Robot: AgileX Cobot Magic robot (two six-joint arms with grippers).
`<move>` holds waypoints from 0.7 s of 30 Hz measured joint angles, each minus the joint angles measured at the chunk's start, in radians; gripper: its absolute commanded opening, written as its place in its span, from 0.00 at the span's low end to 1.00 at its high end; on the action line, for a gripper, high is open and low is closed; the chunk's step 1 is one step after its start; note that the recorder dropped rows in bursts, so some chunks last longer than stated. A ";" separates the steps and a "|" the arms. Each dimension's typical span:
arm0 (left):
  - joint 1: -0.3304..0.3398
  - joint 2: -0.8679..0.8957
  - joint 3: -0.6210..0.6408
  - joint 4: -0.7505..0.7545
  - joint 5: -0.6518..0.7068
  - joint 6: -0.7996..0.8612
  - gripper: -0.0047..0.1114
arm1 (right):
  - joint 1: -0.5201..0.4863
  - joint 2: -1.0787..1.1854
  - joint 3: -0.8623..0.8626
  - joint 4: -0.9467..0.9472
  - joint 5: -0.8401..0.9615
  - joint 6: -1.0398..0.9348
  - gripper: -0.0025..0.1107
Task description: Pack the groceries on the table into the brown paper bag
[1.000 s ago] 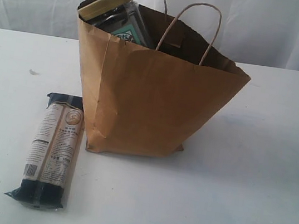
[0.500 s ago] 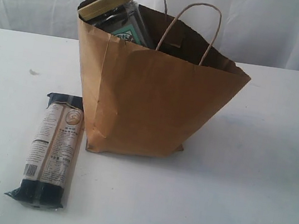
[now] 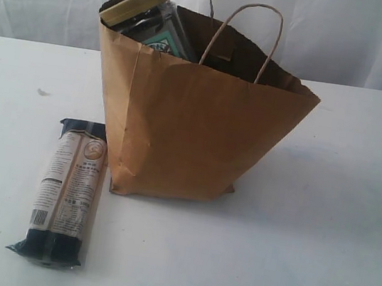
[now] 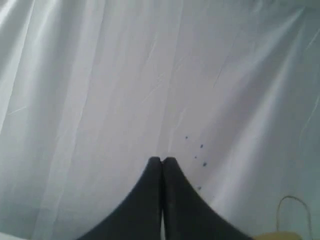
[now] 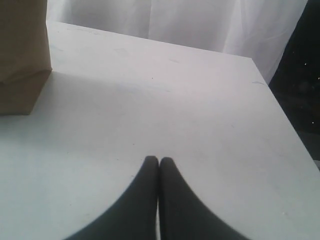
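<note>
The bag is plain kraft brown, darker inside its mouth, with handles of the same brown. At the upper left of the frame, the jar shows a tan lid, dark sides and a teal-green label. The packet, lower left, is beige with small dark print and a round emblem, its ends dark blue. The tabletop is white with faint marks; the curtain is white. The left end effector and right end effector are black.
</note>
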 measured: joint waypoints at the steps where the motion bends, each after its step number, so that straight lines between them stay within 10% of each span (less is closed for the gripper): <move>1: 0.000 -0.002 -0.012 -0.027 -0.022 0.000 0.04 | 0.000 0.000 0.000 0.000 0.000 0.000 0.02; 12: 0.000 -0.002 -0.070 -0.380 -0.429 0.169 0.04 | 0.000 0.000 0.000 0.007 0.000 0.010 0.02; 21: 0.000 -0.001 -0.076 -1.150 -0.121 1.224 0.04 | 0.000 0.000 0.000 0.011 -0.062 0.011 0.02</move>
